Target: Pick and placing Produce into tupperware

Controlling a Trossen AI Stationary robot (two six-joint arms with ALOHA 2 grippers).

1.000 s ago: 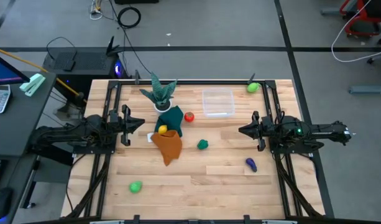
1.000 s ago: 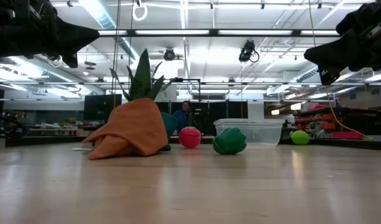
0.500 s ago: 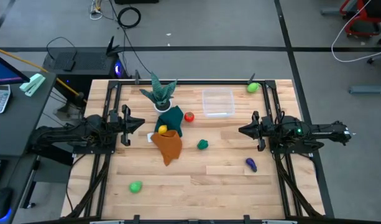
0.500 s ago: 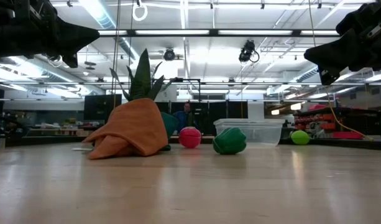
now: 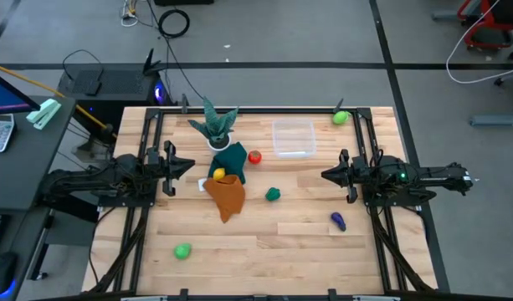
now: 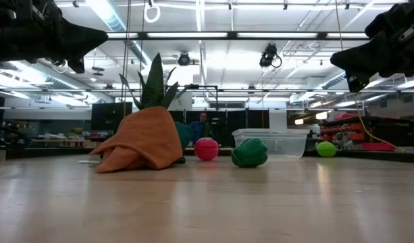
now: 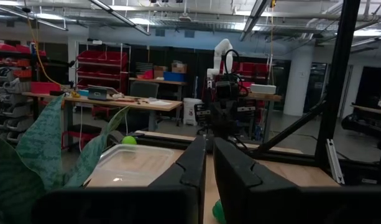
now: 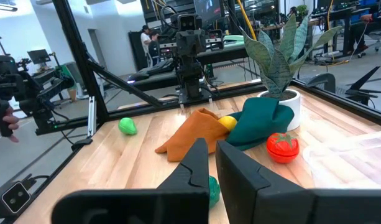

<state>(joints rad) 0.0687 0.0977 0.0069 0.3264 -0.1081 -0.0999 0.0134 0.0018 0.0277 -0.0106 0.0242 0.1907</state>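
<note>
Across the wooden table (image 5: 306, 251) the near half lies mostly bare, with only a light green fruit (image 5: 182, 250) toward the near left corner and a purple eggplant (image 5: 338, 221) near the right edge, just in front of the right arm's base. Clutter gathers at the middle and far side: a teal spiky plant in a white pot (image 5: 216, 125) near the far edge, a teal cloth (image 5: 233, 157) touching the pot's near side, an orange cloth (image 5: 227, 196) heaped in front of that, and a yellow fruit (image 5: 219, 174) sitting where the two cloths meet. A red tomato (image 5: 254, 156) rests just right of the teal cloth; a dark green vegetable (image 5: 274, 194) lies right of the orange cloth, apart from it. The clear tupperware (image 5: 293, 137) stands on the far side, right of the plant, with nothing visible inside it — open board lies between it and the right gripper. A second light green fruit (image 5: 341, 118) sits at the far right corner beside the frame rail. The left gripper (image 5: 187, 165) hangs above the left side of the table and the right gripper (image 5: 326, 175) above the right side, tips facing each other, each with fingers pressed nearly together and holding nothing. Set against the frames from a second and half a second ago, nothing has shifted — arms and objects sit exactly as before.
</note>
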